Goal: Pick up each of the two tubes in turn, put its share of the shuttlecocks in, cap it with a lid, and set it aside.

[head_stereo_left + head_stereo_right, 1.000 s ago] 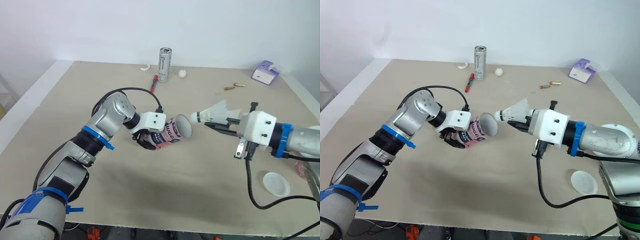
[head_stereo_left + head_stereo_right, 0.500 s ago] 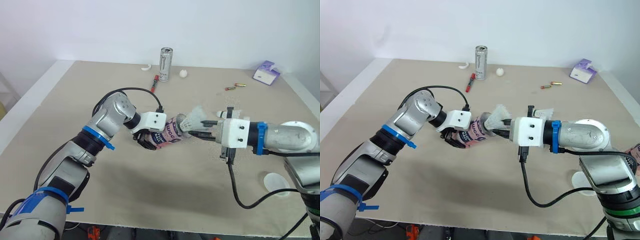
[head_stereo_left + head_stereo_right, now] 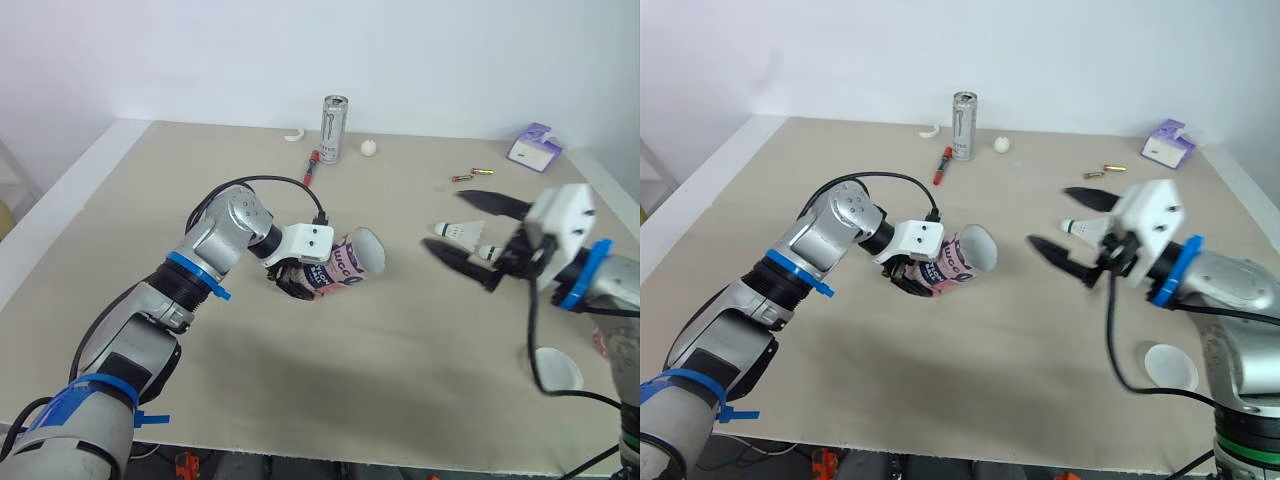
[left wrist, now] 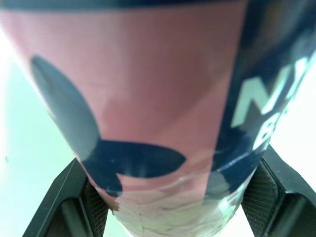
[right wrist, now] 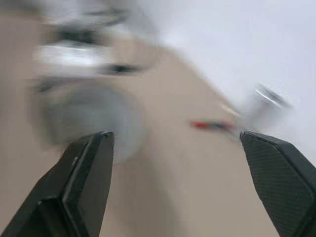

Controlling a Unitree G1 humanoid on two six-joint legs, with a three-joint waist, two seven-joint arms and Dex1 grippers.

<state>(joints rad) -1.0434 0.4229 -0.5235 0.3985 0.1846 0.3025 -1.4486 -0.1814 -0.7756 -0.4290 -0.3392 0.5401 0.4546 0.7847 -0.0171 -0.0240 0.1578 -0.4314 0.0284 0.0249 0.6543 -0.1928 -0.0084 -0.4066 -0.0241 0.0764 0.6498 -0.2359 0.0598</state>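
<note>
Nearest me, a round white lid (image 3: 558, 369) lies flat on the beige tabletop (image 3: 300, 400), close to its front edge and below my right arm.

Further in, my left hand (image 3: 290, 280) is clamped around the tube (image 3: 345, 262). It is a pink tube with dark navy shapes and white lettering, held clear of the tabletop and tipped so its open mouth faces across toward my right side. In the left wrist view its pink wall sits between the two black fingers (image 4: 94, 202), touching both.

My right hand (image 3: 1050, 215) is well apart from the tube's mouth, its two black fingers spread wide with nothing between them. A white shuttlecock (image 3: 452, 231) lies just beyond those fingers on the tabletop, as far as I can tell, and it is not touching them. Nothing stands between the right hand and the tube.

At the far edge sit a silver can (image 3: 333, 128), a red pen (image 3: 311, 166) just beside it, a small white ball (image 3: 368, 148), a curved white piece (image 3: 292, 136), two batteries (image 3: 470, 174) and a purple tissue pack (image 3: 530, 147).
</note>
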